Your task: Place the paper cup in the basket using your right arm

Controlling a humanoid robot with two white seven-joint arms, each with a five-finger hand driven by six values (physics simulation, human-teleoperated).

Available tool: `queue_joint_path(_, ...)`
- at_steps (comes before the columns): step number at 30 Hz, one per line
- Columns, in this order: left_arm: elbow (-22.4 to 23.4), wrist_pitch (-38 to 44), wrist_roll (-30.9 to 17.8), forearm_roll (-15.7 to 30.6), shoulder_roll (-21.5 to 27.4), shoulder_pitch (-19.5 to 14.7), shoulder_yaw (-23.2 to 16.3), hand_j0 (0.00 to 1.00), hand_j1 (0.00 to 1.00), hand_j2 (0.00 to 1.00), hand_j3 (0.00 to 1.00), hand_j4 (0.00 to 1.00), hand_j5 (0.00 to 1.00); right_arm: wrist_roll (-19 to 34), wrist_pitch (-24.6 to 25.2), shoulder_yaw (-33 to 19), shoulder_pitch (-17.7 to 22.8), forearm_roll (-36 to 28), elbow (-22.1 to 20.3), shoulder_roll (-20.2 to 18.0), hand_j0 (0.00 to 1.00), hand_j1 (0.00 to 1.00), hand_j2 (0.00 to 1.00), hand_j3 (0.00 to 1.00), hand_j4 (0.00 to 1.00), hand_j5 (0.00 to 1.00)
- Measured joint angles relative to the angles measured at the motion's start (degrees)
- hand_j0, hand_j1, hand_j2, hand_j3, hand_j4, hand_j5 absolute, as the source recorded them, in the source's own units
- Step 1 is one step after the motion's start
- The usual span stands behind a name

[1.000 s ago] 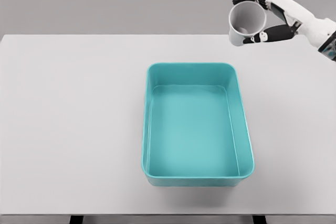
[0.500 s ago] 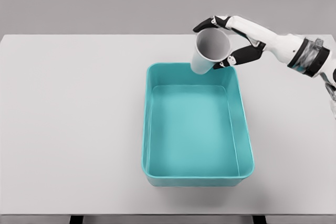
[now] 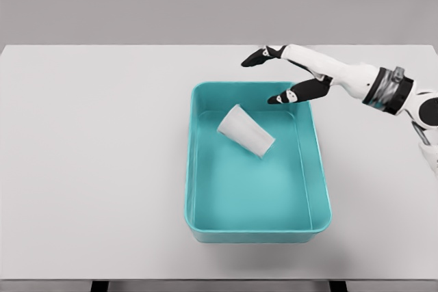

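1. My right hand (image 3: 287, 73) reaches in from the right above the far edge of the basket (image 3: 317, 169), fingers (image 3: 254, 59) spread wide apart, thumb and forefinger splayed, gripping nothing and touching nothing
2. The paper cup (image 3: 246, 130) is apart from my hand, tilted on its side inside the basket's far half, its narrow base toward the near right and its mouth toward the far left
3. The teal basket sits on the pale grey counter (image 3: 96, 162), a plain grey wall behind
4. Nothing stands between my hand and the cup
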Motion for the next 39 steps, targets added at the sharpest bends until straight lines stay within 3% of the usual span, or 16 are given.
queue_joint_path(2,-0.01,0.0,0.0,-0.01,0.0,0.0,0.0,1.0,1.0,1.0,1.0,1.0,1.0,0.0,-0.35,1.46,0.0,1.0,0.01,0.34,0.78,0.78,0.78,0.78,0.78,0.78)
queue_joint_path(5,0.0,0.0,0.0,-0.02,0.0,0.0,0.0,1.0,1.0,1.0,1.0,1.0,1.0,0.01,-1.43,1.39,0.35,1.99,0.02,0.55,0.99,0.99,0.99,0.99,0.99,0.99)
queue_joint_path(8,0.0,0.0,0.0,-0.01,0.0,0.0,0.01,1.0,1.0,1.0,1.0,1.0,1.0,0.01,-4.3,-4.49,5.53,1.66,-0.17,0.28,1.0,1.0,1.0,1.0,1.0,1.0)
queue_joint_path(12,-0.01,-0.01,0.0,-0.01,0.0,0.0,0.0,1.0,1.0,1.0,1.0,1.0,1.0,0.01,-8.43,-14.9,12.04,-4.7,1.88,-0.29,1.0,1.0,1.0,1.0,1.0,1.0)
queue_joint_path(15,-0.01,0.0,0.0,-0.01,0.0,0.0,0.0,1.0,1.0,1.0,1.0,1.0,1.0,0.0,-9.86,-22.74,12.92,-9.87,4.27,-0.85,1.0,1.0,1.0,1.0,1.0,1.0)
queue_joint_path(18,-0.01,0.0,0.0,0.01,0.0,0.0,0.0,1.0,1.0,1.0,1.0,1.0,1.0,-0.01,-10.35,-26.94,14.15,-12.49,7.49,-1.09,1.0,1.0,1.0,1.0,1.0,1.0)
queue_joint_path(20,-0.02,-0.01,0.0,0.02,0.0,0.0,0.0,1.0,1.0,1.0,1.0,1.0,1.0,-0.01,-10.45,-27.54,14.24,-11.96,10.04,-0.94,1.0,1.0,1.0,1.0,1.0,1.0)
queue_joint_path(26,-0.01,-0.01,0.0,0.0,0.0,0.0,0.0,1.0,1.0,1.0,1.0,1.0,1.0,0.0,-9.87,-27.43,14.33,-1.94,14.6,2.78,1.0,1.0,1.0,1.0,1.0,1.0)
queue_joint_path(39,-0.01,0.0,0.0,-0.01,0.0,0.0,0.0,1.0,1.0,1.0,1.0,1.0,1.0,0.0,-8.96,-27.85,13.89,0.89,16.0,3.15,1.0,1.0,1.0,1.0,1.0,1.0)
